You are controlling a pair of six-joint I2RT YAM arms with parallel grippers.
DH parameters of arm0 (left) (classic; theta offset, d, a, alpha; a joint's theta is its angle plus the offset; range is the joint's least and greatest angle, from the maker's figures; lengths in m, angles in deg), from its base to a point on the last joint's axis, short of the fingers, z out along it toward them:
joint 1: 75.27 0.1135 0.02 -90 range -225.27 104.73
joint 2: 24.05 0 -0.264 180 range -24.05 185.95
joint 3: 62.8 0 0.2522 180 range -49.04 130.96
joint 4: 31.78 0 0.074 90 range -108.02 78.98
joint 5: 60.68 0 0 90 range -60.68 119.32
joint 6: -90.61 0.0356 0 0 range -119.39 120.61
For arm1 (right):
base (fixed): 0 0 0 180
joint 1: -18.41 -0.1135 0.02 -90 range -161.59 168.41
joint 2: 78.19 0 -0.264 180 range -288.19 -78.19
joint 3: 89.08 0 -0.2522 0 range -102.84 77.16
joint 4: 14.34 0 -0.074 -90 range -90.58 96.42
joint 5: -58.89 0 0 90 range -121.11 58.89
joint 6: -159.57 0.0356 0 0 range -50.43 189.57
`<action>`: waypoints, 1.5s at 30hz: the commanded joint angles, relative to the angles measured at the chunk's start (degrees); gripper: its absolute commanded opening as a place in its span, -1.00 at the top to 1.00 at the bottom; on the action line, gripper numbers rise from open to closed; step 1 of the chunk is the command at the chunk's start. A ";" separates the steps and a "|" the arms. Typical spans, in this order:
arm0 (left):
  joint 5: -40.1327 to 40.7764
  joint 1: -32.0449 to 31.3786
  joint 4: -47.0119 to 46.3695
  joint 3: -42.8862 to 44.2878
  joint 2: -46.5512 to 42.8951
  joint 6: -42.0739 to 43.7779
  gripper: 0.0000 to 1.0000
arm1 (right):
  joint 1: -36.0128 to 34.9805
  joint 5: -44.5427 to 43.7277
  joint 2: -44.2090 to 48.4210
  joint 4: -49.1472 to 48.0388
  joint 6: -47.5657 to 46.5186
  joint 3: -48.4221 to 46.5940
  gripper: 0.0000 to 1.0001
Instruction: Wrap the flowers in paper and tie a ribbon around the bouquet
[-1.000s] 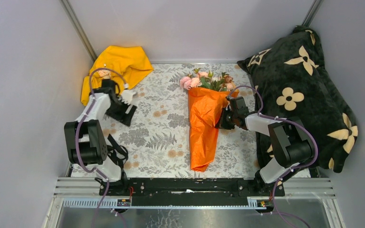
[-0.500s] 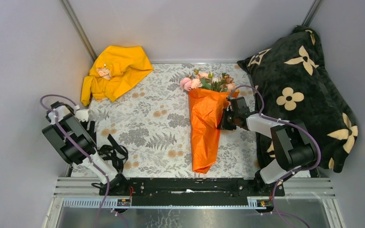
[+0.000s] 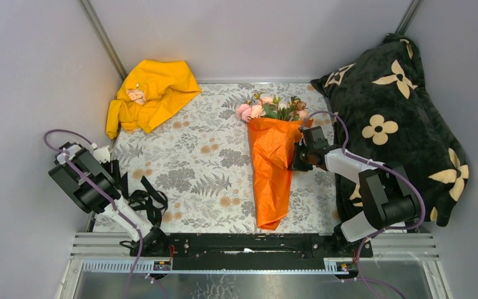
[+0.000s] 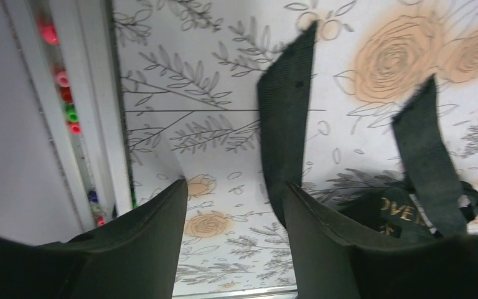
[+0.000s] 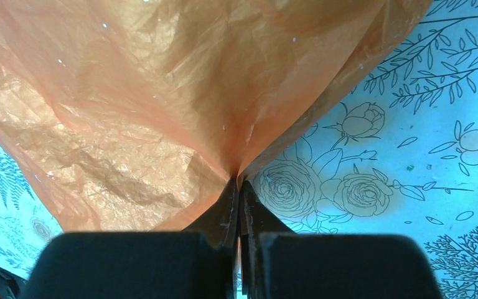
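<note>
The bouquet lies on the printed tablecloth, a cone of orange paper [image 3: 272,168] with pink flowers [image 3: 267,107] at its far end. My right gripper [image 3: 295,157] is shut on the cone's right edge. In the right wrist view the paper [image 5: 162,93] bunches into the closed right gripper [image 5: 238,182]. The black ribbon [image 3: 144,202] lies in a loose heap at the near left. My left gripper [image 3: 114,171] hovers beside it, near the left wall. In the left wrist view the left gripper [image 4: 235,185] stands open over bare cloth, with ribbon [image 4: 283,118] strands just right of it.
A yellow garment [image 3: 152,93] lies at the far left corner. A large black pillow [image 3: 392,118] with cream flowers fills the right side, close behind my right arm. A metal rail [image 3: 255,246] runs along the near edge. The frame rail [image 4: 93,112] borders the cloth on the left.
My left arm has swung back from near the yellow garment to the near left, by the ribbon heap, and its jaws have narrowed a little. The bouquet has shifted slightly right.
</note>
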 commanded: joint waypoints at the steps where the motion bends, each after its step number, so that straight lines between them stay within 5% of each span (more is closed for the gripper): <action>1: -7.43 0.29 1.37 -1.41 -2.45 -2.57 -0.28 | 0.05 -2.00 2.16 2.25 -1.69 -1.84 1.00; 6: -8.74 -0.18 1.61 -3.06 -7.62 -3.59 -0.31 | 0.05 -2.00 1.85 1.99 -1.67 -1.76 1.00; 17: -2.71 -2.73 -4.93 -11.97 -4.44 -3.84 -0.36 | 0.05 -2.45 2.15 1.96 -2.06 -1.34 1.00; 19: -3.03 -3.17 -4.53 -12.33 -3.55 -3.65 -0.20 | 0.05 -2.53 2.33 2.00 -1.99 -1.32 1.00; 23: -4.69 -4.34 -1.53 -12.77 -4.37 -1.43 0.90 | 0.05 -3.05 2.77 2.31 -2.07 -1.31 1.00; 24: -5.45 -4.42 -0.65 -12.53 -4.88 -1.01 1.00 | 0.05 -3.08 2.80 2.29 -2.12 -1.31 1.00; 31: -10.40 -7.25 -0.45 1.57 -9.38 -5.59 1.00 | 0.05 -2.18 1.94 1.62 -2.09 -2.07 1.00; 40: -11.48 -42.40 4.06 34.77 -12.72 -16.18 1.00 | 0.05 -2.38 2.68 1.39 -1.71 -1.58 1.00; 45: -11.20 -68.12 6.12 37.13 -16.25 -13.57 1.00 | 0.05 -2.55 2.41 1.51 -1.49 -1.82 1.00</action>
